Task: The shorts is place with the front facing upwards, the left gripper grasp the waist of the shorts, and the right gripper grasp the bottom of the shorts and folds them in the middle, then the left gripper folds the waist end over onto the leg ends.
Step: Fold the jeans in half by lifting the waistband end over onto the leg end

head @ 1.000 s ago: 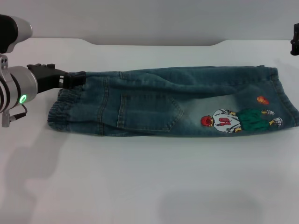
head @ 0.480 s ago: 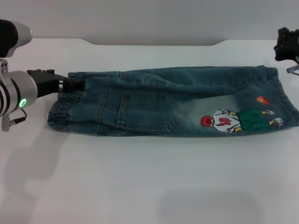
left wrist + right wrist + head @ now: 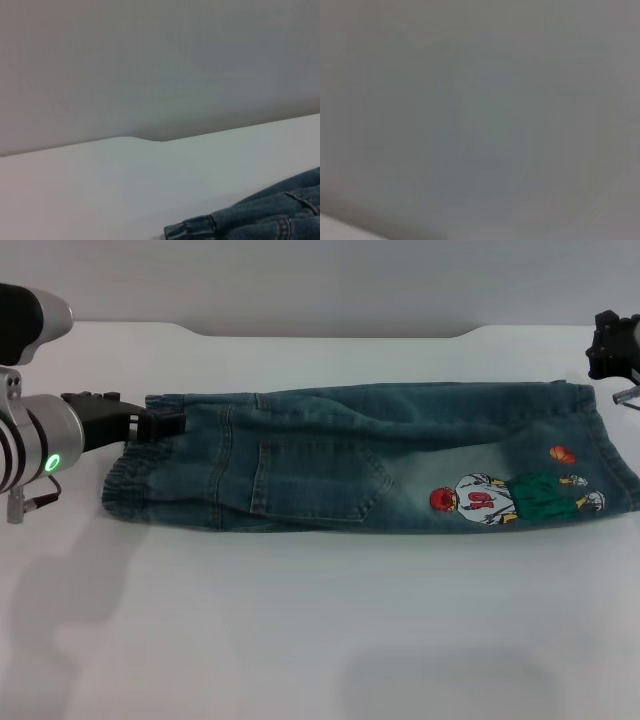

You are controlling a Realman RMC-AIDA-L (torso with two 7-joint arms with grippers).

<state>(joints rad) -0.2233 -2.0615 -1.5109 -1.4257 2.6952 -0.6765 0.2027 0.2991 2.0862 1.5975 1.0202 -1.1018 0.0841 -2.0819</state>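
The shorts (image 3: 370, 455) lie folded lengthwise on the white table (image 3: 300, 620), back side up. A cartoon figure print (image 3: 515, 498) shows near the leg ends (image 3: 605, 455) on the right. The gathered waist (image 3: 135, 475) is on the left. My left gripper (image 3: 168, 423) reaches in from the left and hovers above the waist's upper edge. The left wrist view catches a bit of denim (image 3: 260, 220). My right gripper (image 3: 612, 345) hangs at the far right edge of the head view, above and behind the leg ends, apart from the cloth.
A grey wall (image 3: 320, 280) runs behind the table's far edge, which has a notched outline. The right wrist view shows only blank grey.
My left gripper has sunk slightly and shifted a little right at the waist edge. My right gripper has come further into view at the right edge. The shorts have not moved.
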